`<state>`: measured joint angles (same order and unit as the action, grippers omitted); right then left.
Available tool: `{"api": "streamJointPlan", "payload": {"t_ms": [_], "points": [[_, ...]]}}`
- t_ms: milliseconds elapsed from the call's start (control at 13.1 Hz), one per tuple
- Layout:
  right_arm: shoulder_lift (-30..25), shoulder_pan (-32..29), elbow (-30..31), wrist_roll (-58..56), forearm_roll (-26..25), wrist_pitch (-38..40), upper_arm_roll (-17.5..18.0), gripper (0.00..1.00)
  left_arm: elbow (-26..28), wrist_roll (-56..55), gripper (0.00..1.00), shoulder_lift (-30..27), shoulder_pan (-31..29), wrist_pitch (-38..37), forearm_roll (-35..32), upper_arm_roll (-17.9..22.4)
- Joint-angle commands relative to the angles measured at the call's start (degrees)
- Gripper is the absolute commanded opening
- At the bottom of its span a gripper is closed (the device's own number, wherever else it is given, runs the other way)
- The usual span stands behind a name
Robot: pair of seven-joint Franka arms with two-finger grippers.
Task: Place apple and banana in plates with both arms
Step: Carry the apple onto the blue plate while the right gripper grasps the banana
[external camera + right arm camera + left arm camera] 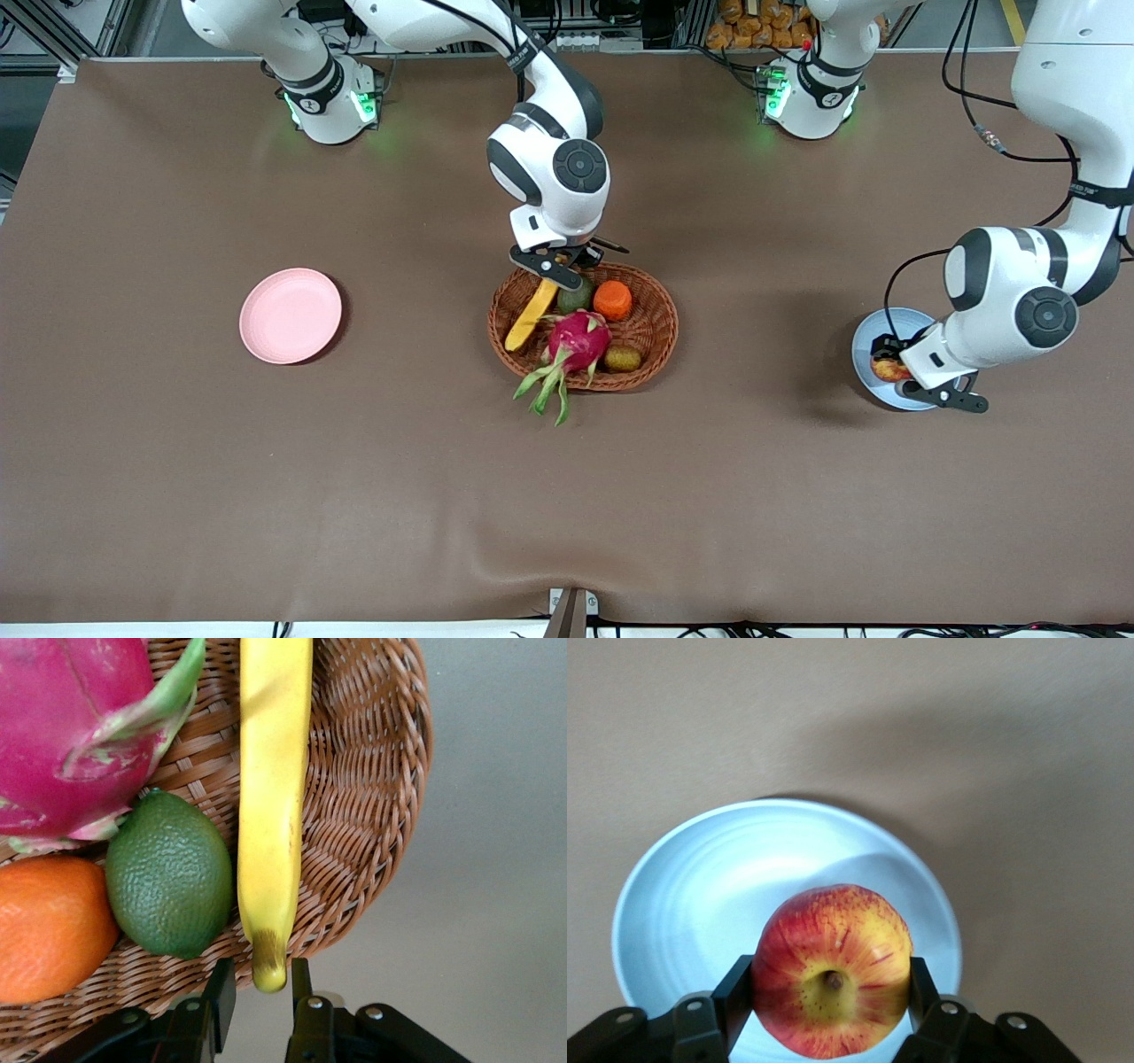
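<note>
My left gripper (891,366) is shut on the apple (887,369), red with yellow blotches, and holds it low over the light blue plate (873,337) at the left arm's end of the table. In the left wrist view the apple (833,967) sits between both fingers (735,997) above the plate (700,895). My right gripper (558,275) is open over the wicker basket's rim, its fingers (221,997) astride the darker tip of the yellow banana (270,797), which lies in the basket (530,317). The pale pink plate (290,315) is empty.
The oval wicker basket (654,306) in the table's middle also holds a magenta dragon fruit (578,341), an orange fruit (612,299), a green fruit (576,297) beside the banana, and a small brown fruit (623,359).
</note>
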<state>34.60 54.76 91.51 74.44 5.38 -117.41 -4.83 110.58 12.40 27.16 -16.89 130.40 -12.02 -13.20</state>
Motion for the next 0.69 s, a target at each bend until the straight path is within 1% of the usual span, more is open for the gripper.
{"api": "streamJointPlan", "payload": {"t_ms": [0, 76, 152, 229, 305, 381, 457, 533, 610], "points": [[-0.06, -0.09, -0.45, 1.14, -0.89, 1.05, -0.35, 0.31, 2.44, 4.29, 0.33, -2.55, -3.41, 0.99, -0.81, -0.87], [-0.06, -0.09, -0.45, 1.23, -0.89, 0.96, -0.44, 0.31, 2.62, 4.30, 0.33, -2.46, -3.68, 0.99, -0.81, -0.87], [0.03, -0.01, -0.45, 1.23, -0.89, 0.96, -0.44, 0.26, 2.79, 4.30, 0.33, -2.29, -3.68, 1.08, -0.73, -0.87], [0.03, -0.01, -0.37, 1.23, -0.89, 1.05, -0.44, 0.24, 2.97, 4.30, 0.36, -2.11, -3.68, 1.08, -0.72, -0.95], [0.03, -0.09, -0.36, 1.32, -0.89, 1.05, -0.44, 0.24, 3.14, 4.30, 0.37, -2.02, -3.68, 1.08, -0.81, -0.95], [0.11, -0.09, -0.45, 1.40, -0.89, 0.79, -0.44, 0.19, 3.23, 4.39, 0.46, -1.93, -3.68, 1.17, -0.73, -0.87], [0.20, -0.18, -0.45, 1.40, -0.89, 0.61, -0.44, 0.07, 3.23, 4.30, 0.58, -1.67, -3.68, 1.17, -0.72, -0.87], [0.20, -0.18, -0.45, 1.40, -0.98, 0.61, -0.44, 0.02, 3.23, 4.30, 0.81, -1.32, -3.68, 1.86, -0.72, -0.87], [0.12, -0.18, -0.45, 1.40, -0.98, 0.61, -0.44, 0.00, 3.15, 4.39, 0.86, -1.06, -3.51, 2.31, -0.72, -0.87]]}}
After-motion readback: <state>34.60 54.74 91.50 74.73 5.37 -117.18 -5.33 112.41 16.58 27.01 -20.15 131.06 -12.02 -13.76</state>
